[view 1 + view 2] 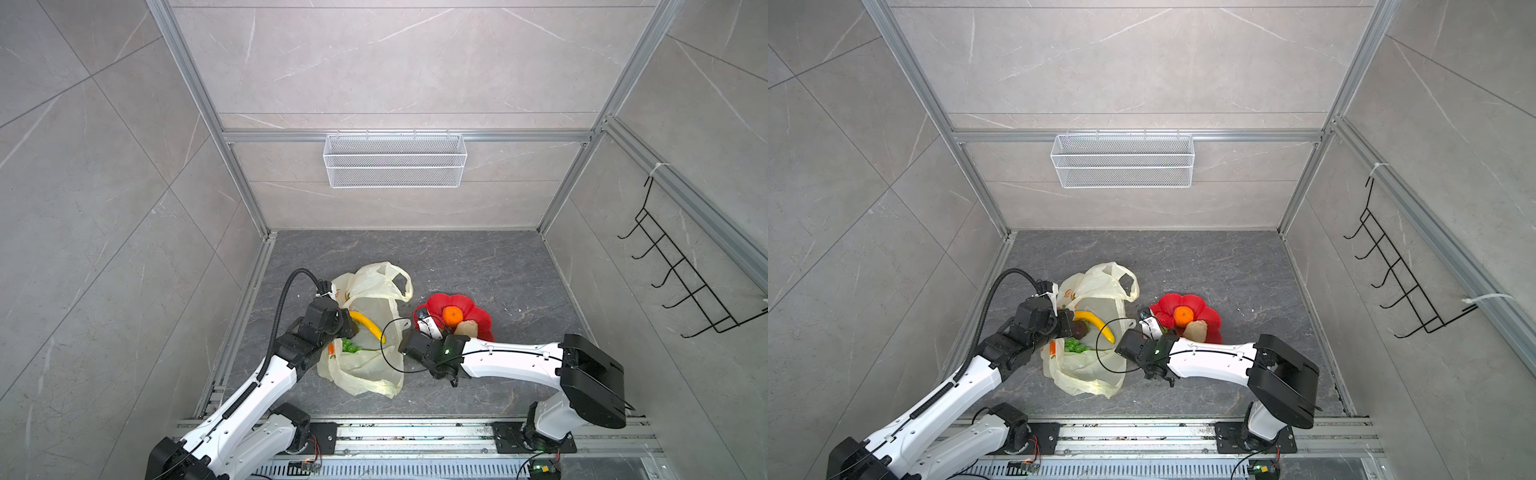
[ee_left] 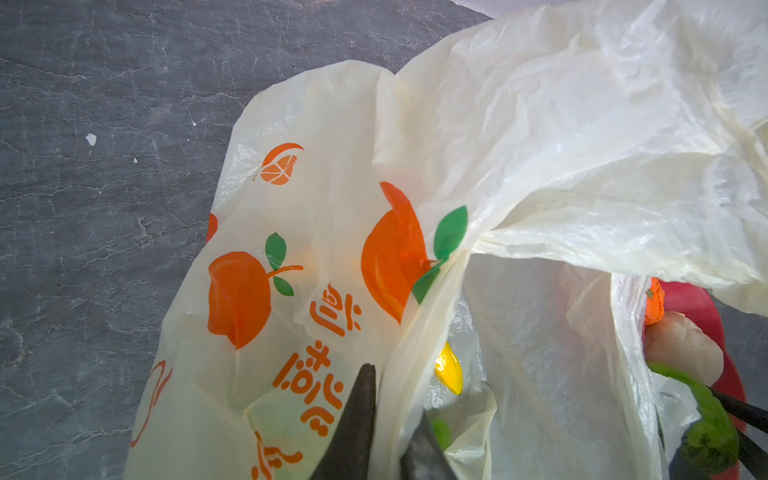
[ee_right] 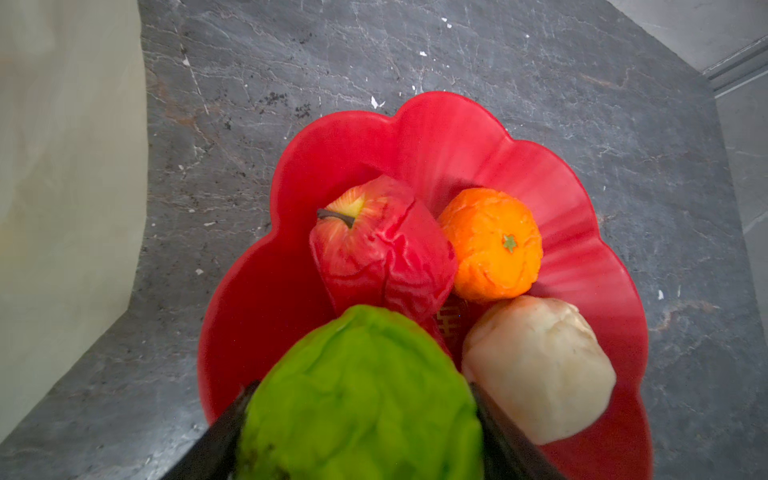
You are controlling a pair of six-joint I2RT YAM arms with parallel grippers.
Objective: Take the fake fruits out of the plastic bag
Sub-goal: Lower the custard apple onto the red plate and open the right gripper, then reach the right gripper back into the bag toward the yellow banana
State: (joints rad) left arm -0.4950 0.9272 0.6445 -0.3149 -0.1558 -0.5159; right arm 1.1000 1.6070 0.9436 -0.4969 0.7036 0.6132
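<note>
The cream plastic bag point(image 1: 365, 370) lies crumpled on the dark floor, and its mouth shows a yellow banana point(image 1: 368, 326) and green grapes point(image 1: 349, 345). A maroon fruit point(image 1: 1079, 329) sits by the left gripper point(image 1: 351, 323). In the left wrist view that gripper point(image 2: 395, 392) is shut on the bag's printed edge point(image 2: 316, 257). The right gripper point(image 3: 363, 384) is shut on a wrinkled green fruit point(image 3: 357, 415) above the near rim of the red plate point(image 3: 561, 187). A red apple point(image 3: 374, 249), an orange point(image 3: 492, 245) and a pale peach fruit point(image 3: 536, 365) rest in the plate.
A white wire basket point(image 1: 395, 160) hangs on the back wall and a black hook rack point(image 1: 685, 282) on the right wall. Aluminium rails point(image 1: 415, 432) run along the front by the arm bases. A black cable loop point(image 1: 390, 345) arches over the bag.
</note>
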